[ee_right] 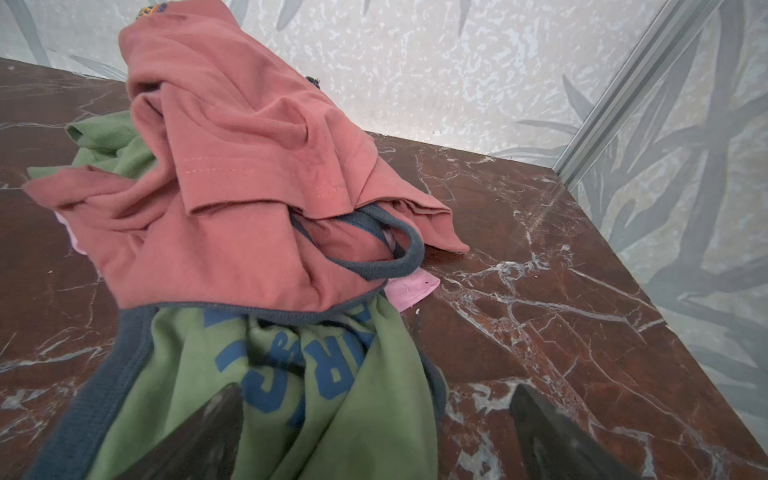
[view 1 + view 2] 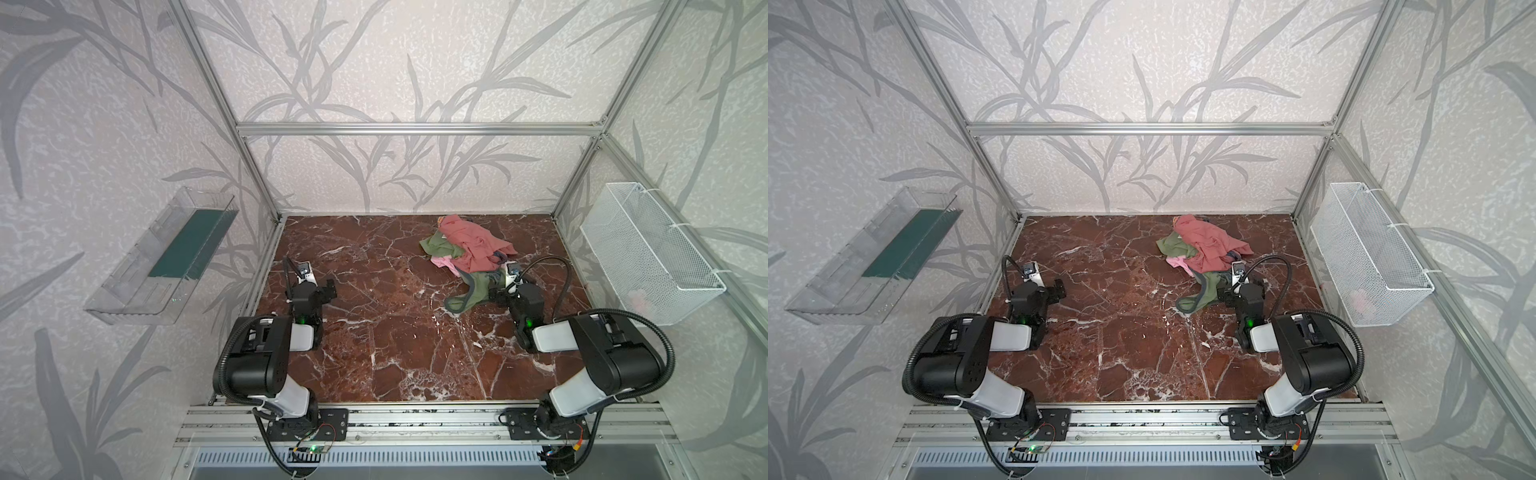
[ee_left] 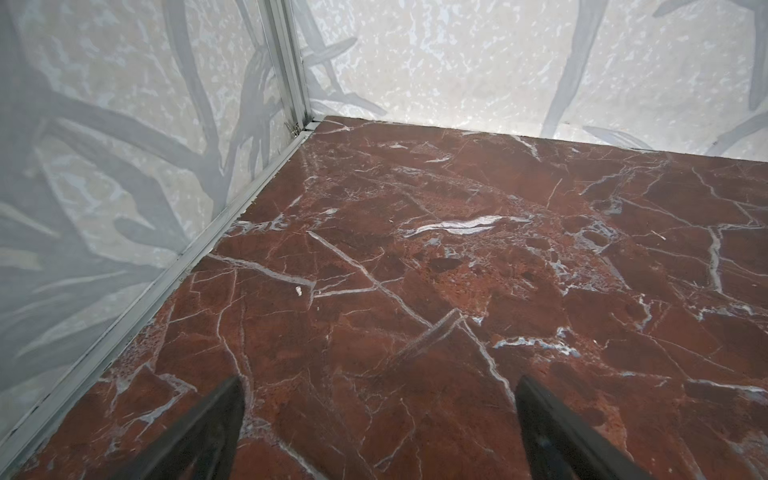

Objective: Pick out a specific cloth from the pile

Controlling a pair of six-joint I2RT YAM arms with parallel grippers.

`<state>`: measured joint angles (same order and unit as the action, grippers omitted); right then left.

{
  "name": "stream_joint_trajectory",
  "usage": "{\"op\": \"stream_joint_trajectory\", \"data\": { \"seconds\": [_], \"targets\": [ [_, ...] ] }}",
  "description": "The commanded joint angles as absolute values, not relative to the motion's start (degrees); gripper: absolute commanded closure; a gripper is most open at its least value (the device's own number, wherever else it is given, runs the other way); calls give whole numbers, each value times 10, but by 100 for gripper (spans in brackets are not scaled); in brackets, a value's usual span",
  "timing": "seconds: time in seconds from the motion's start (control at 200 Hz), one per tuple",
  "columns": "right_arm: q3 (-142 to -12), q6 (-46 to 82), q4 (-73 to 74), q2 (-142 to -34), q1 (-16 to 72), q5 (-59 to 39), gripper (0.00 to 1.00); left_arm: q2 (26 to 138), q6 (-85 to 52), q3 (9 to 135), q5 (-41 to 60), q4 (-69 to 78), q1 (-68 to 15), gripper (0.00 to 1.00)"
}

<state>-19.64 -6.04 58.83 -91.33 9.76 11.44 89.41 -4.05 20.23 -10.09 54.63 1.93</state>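
Note:
The pile [image 2: 467, 249] [image 2: 1204, 249] lies at the back right of the marble floor, with a salmon-red cloth [image 1: 249, 187] on top. The cloth, light pink, peeks out from under it at the pile's left front [image 2: 444, 262] [image 2: 1177, 262] and as a small corner [image 1: 411, 291] in the right wrist view. An olive-green garment with grey trim and blue letters [image 2: 473, 289] [image 1: 332, 395] trails toward the front. My right gripper [image 2: 495, 289] [image 2: 1226, 289] [image 1: 376, 390] is open just above that green garment's edge, holding nothing. My left gripper [image 2: 329, 289] [image 2: 1059, 287] [image 3: 378, 382] is open over bare marble at the left.
A clear plastic bin [image 2: 166, 253] hangs on the left wall. A white wire basket [image 2: 652, 253] hangs on the right wall with something pinkish inside. Aluminium frame posts [image 3: 286, 62] stand at the corners, and patterned walls close the floor's back and sides.

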Motion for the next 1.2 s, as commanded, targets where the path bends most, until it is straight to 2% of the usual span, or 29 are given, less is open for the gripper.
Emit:
{"op": "stream_joint_trajectory", "data": {
  "seconds": [0.0, 1.08, 1.14, 1.195],
  "targets": [
    [-196, -65, 611, -917, 99, 113, 1, 897, -31, 207, -96, 557, 18, 1],
    [-204, -58, 592, -915, 92, 99, 1, 897, -30, 208, -96, 556, 18, 1],
    [-206, -56, 586, -913, 88, 91, 1, 897, -30, 208, -96, 557, 18, 6],
    [-203, -60, 581, -898, 93, 104, 4, 897, -30, 208, -98, 558, 18, 15]
  ]
}}
